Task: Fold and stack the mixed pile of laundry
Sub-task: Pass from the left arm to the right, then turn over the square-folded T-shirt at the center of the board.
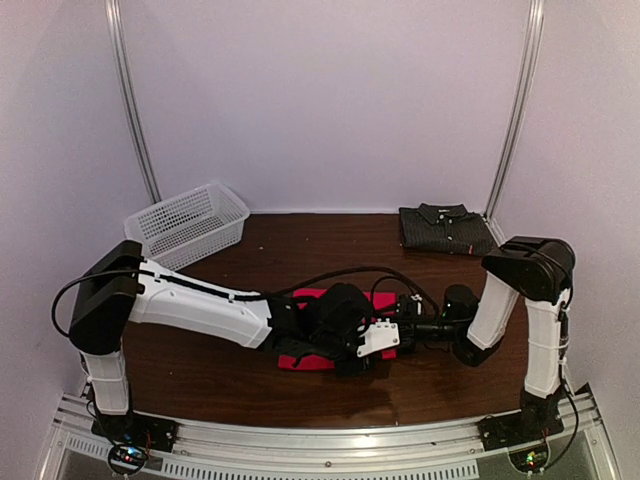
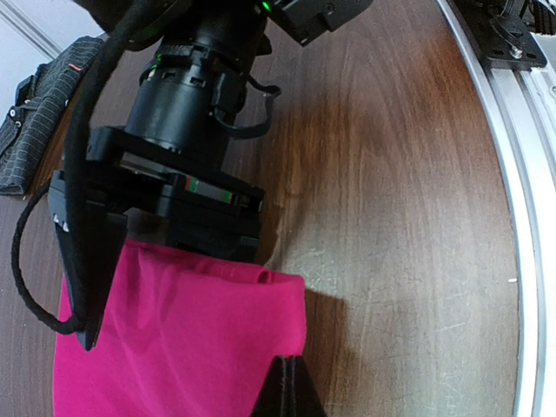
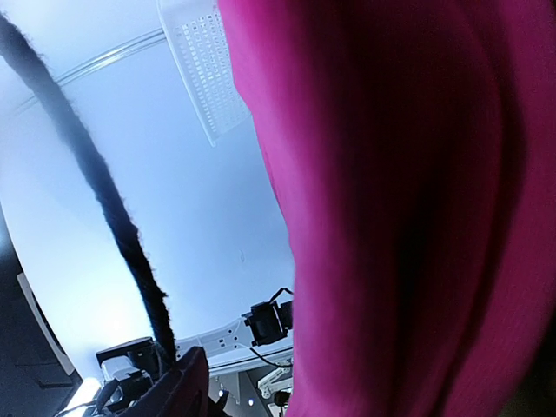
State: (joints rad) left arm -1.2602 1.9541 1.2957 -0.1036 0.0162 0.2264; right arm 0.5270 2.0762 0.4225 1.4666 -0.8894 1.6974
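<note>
The red-pink T-shirt (image 1: 300, 358) lies bunched at the table's near middle, mostly under both wrists. In the left wrist view, the T-shirt (image 2: 174, 347) has a raised edge that casts a shadow on the wood. My left gripper (image 2: 294, 372) is shut at that cloth's corner. My right gripper (image 1: 405, 328) reaches in from the right and goes under the cloth. Pink fabric (image 3: 408, 217) fills the right half of its view. One finger (image 3: 178, 382) shows; the other is hidden. The dark pinstriped shirt (image 1: 445, 228) lies folded at the back right.
A white lattice basket (image 1: 190, 222) stands at the back left. The right arm's black wrist (image 2: 182, 130) sits just beyond the cloth in the left wrist view. A metal rail (image 1: 330, 438) runs along the near edge. Walls close in the sides and back.
</note>
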